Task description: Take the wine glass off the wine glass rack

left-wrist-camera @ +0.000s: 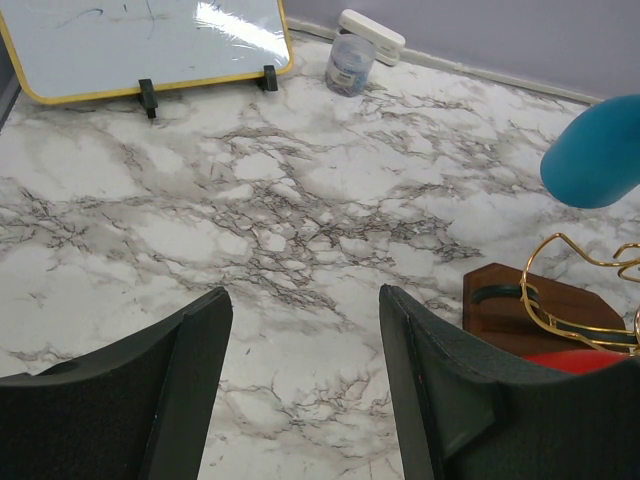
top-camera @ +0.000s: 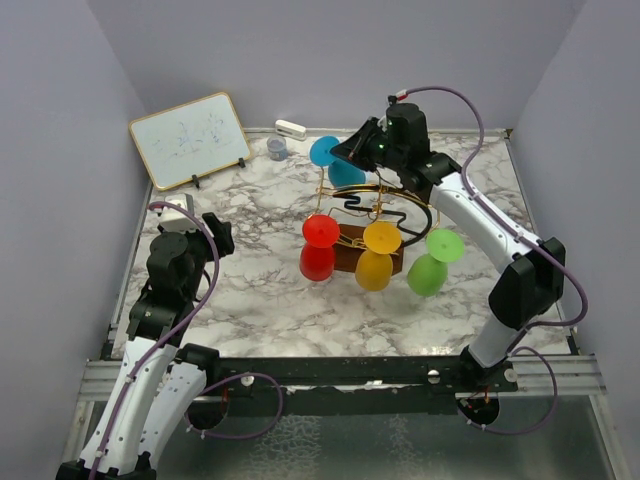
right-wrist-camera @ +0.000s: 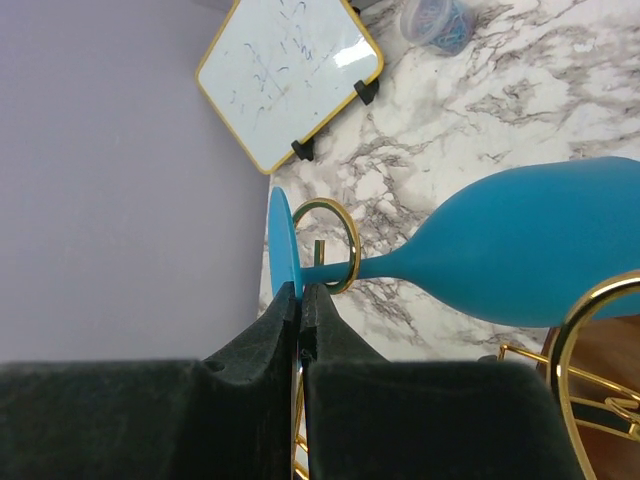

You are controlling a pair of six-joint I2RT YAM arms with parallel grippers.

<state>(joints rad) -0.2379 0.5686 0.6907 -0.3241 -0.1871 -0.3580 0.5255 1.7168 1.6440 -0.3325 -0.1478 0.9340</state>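
Jar (left-wrist-camera: 350,65) holding small blue bits stands at the table's far edge, just beside a white eraser (top-camera: 290,128) and near the whiteboard (top-camera: 190,138). Mid-table, the wine glass rack (top-camera: 372,195) carries a red glass (top-camera: 318,250), a yellow glass (top-camera: 377,256) and a green glass (top-camera: 432,264) on its near side. The blue wine glass (right-wrist-camera: 520,250) hangs at the back, its stem through a gold loop (right-wrist-camera: 335,215). The right gripper (right-wrist-camera: 300,300), arched over the rack, is closed tight at that glass's foot rim; whether it pinches the rim I cannot tell. The left gripper (left-wrist-camera: 305,300) hovers well above the table, partly open, empty.

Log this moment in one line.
right hand: shut on teal wine glass foot | glass: stem in gold wire rack loop | left hand: open, over marble table
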